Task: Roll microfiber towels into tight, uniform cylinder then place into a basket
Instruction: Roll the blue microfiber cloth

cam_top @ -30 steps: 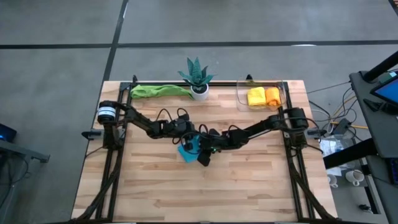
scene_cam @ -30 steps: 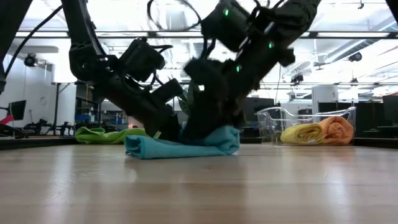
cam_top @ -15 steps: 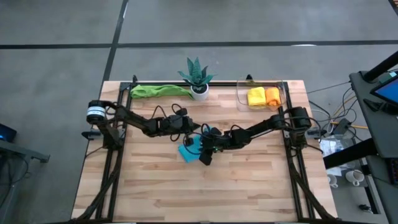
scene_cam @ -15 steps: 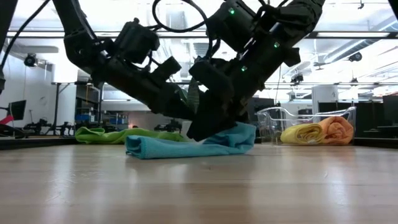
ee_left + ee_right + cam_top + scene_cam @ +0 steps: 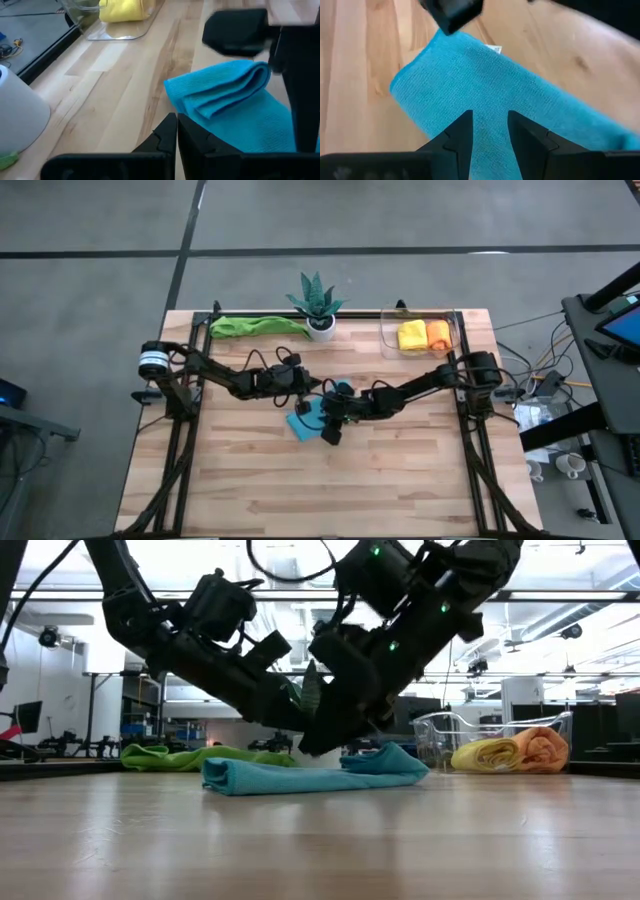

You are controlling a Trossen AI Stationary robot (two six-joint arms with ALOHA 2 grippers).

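Hovering over the middle of a wooden table (image 5: 250, 480), two dark robot arms meet above a light blue towel (image 5: 300, 776) that lies partly folded on the boards. The right gripper (image 5: 489, 131) hangs just above the cloth with its fingers spread a little apart, blue fabric showing in the gap between them; they pinch nothing. The left gripper (image 5: 177, 131) sits beside the towel's folded edge, its two fingers pressed together and empty. In the low view one end of the towel rises in a loose fold beneath the arms, while the rest lies flat on the table.

At the table's far edge a green towel (image 5: 255, 326) lies stretched out next to a spiky potted plant (image 5: 317, 302) in a white pot. Farther along that edge, near the right arm's base, the clear basket (image 5: 388, 338) holds a rolled yellow towel (image 5: 411, 335) and a rolled orange towel (image 5: 438, 333) side by side, touching.
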